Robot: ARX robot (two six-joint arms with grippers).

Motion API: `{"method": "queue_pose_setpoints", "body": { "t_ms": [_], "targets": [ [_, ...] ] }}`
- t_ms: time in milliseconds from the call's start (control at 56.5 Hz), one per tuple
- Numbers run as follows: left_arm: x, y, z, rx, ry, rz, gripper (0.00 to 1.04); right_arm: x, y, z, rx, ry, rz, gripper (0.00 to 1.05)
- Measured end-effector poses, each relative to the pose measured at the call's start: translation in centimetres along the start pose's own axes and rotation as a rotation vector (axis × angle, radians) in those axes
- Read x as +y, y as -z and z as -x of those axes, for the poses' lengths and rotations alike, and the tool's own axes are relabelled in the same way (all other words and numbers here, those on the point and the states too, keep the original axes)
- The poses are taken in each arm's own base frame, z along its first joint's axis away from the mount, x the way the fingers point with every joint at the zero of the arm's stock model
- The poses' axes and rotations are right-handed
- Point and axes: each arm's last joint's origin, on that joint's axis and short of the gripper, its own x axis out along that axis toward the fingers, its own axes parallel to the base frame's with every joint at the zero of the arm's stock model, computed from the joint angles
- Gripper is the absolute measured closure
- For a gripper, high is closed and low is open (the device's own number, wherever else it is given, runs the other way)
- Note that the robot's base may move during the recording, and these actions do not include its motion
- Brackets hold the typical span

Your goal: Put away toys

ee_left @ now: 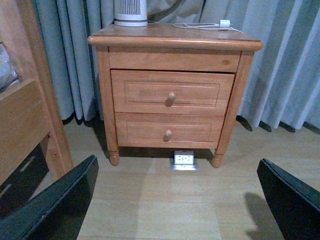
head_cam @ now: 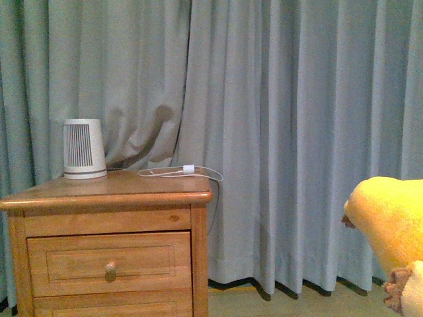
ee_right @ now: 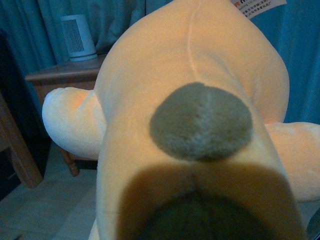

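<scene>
Plush animal is crowding the right wrist camera, its brown patch facing the lens. In the front view it's hanging off the floor, well to the right of the nightstand, roughly level with the top drawer, one paw dangling below.

Right gripper is hiding behind the plush, so you can't tell how its jaws are standing; my guess is that arm is carrying it. Left gripper is gaping wide, holding nothing, hovering low over the floor in front of the nightstand.

You're dealing with something soft, light and bulky: it's likely going to squash under the jaws and sag either side. Bite deep into a thick fold of the body or a limb root, not the tag.

Farther back, a white heater and a cable are sitting on the nightstand top, so swing wide of them. A curtain is hanging behind the nightstand.
</scene>
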Motion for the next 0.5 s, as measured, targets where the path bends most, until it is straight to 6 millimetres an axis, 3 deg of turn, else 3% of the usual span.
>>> {"method": "queue_pose_setpoints", "body": {
  "t_ms": [495],
  "targets": [
    [0.0,0.0,0.0,0.0,0.0,0.0,0.06,-0.01,0.0,0.0,0.0,0.002,0.0,0.86]
  ]
}}
